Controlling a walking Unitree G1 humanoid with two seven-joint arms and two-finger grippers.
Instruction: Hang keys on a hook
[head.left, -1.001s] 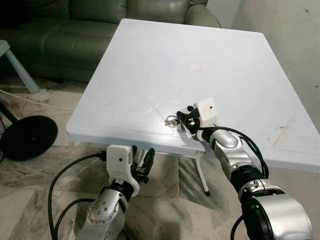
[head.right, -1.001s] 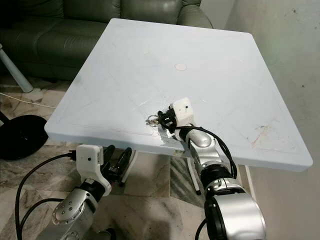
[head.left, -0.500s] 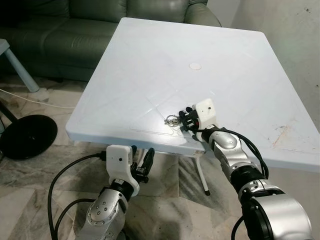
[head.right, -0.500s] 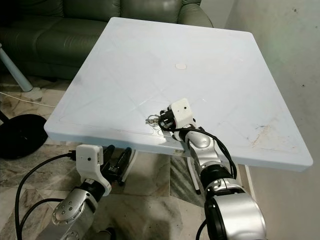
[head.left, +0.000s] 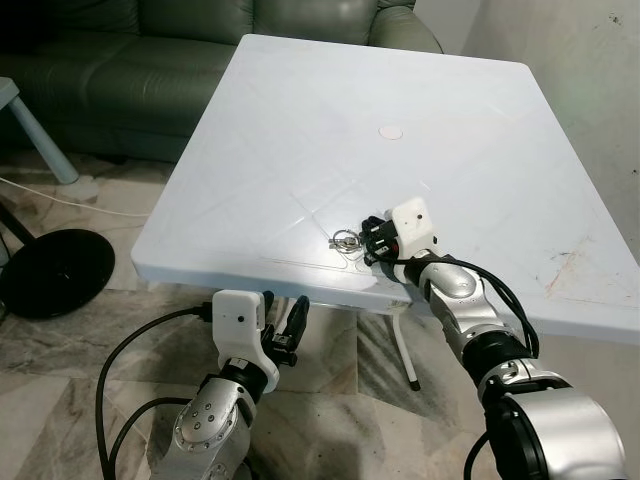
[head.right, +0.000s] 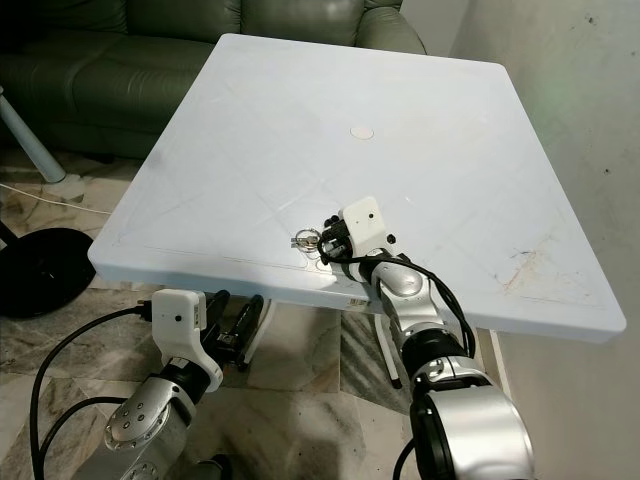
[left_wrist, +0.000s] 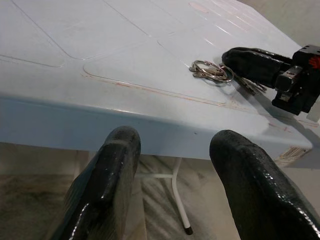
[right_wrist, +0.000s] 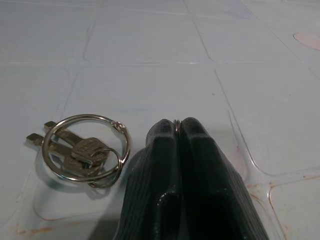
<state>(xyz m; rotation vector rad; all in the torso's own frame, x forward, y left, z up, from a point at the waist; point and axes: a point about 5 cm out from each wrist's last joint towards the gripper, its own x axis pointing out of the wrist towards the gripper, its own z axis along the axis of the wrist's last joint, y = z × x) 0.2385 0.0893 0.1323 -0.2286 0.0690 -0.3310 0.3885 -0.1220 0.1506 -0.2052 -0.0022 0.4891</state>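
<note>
Your keys (right_wrist: 82, 152) lie flat on the white table (head.left: 300, 120), close to its near edge. They are a small silver bunch: one large split ring with a smaller ring linked inside it, and two or three metal keys fanned beneath the rings (their blades point away to one side, overlapping, so the exact count is hard to tell). The bunch rests just beside the tips of the right gripper (right_wrist: 176, 127), apart from them.

Lots of free room on the tabletop

The white tabletop (head.left: 420, 90) is bare past the keys (head.left: 346, 240), so a tool can slide there. The right tool (head.left: 372, 238) sits just beside the keys. The left tool (head.left: 284, 322) is just off the tabletop's near edge, with its way up clear.
</note>
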